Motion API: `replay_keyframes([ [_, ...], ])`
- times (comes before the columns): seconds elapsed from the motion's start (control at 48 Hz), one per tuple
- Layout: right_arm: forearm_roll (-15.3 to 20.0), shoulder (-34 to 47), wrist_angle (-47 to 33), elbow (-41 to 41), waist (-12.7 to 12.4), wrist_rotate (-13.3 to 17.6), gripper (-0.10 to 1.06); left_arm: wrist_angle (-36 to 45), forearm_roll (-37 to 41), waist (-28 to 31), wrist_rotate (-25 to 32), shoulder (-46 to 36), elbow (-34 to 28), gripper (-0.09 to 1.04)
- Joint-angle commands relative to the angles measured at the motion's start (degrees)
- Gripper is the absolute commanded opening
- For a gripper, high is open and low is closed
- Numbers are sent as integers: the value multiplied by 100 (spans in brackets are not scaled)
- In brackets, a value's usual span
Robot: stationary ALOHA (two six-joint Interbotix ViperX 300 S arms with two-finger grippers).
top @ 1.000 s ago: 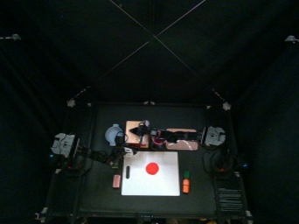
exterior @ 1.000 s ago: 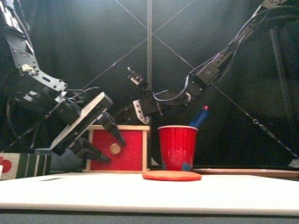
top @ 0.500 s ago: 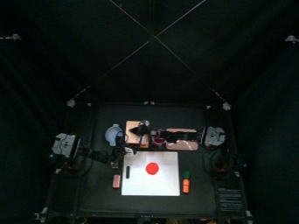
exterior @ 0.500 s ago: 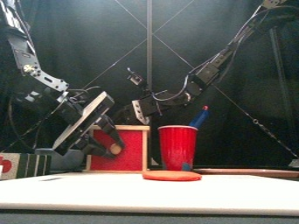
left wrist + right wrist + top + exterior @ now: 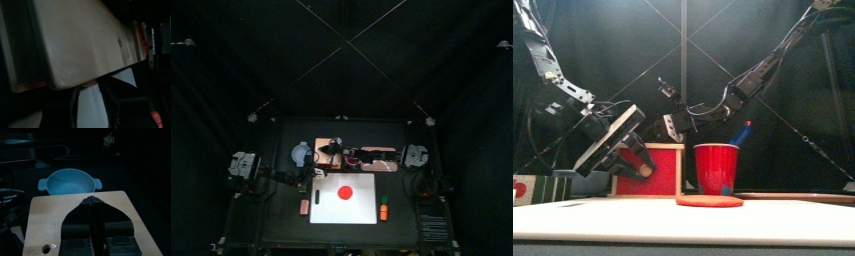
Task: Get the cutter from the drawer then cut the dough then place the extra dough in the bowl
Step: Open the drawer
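Note:
The pale wooden box (image 5: 663, 148) with its red drawer front (image 5: 651, 172) stands at the back of the table. My left gripper (image 5: 636, 165) hangs open just in front of the drawer front, with the box (image 5: 80, 40) close before its jaws. My right gripper (image 5: 90, 200) is shut, its tips resting on the box top (image 5: 47, 223); it reaches in from the right (image 5: 334, 150). A flat red dough disc (image 5: 345, 192) lies on the white board (image 5: 345, 210). The blue-grey bowl (image 5: 301, 153) sits left of the box. No cutter shows.
A red cup (image 5: 716, 167) holding a blue knife stands right of the box, behind the dough (image 5: 710, 200). A small pink block lies at the left (image 5: 305, 207) of the board and an orange toy carrot at the right (image 5: 382, 211).
My left gripper has drifted a little to the right and closer to the red drawer front. The right gripper has stayed on the box top.

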Motion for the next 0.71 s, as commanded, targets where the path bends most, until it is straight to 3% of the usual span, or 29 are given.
replay_keyframes([
  [0.021, 18, -18, 44, -44, 9, -53, 19, 246, 62, -281, -9, -18, -79, 65],
  [0.708, -26, 44, 316, -290, -176, -62, 19, 545, -483, -1230, -26, -26, -53, 65],
])
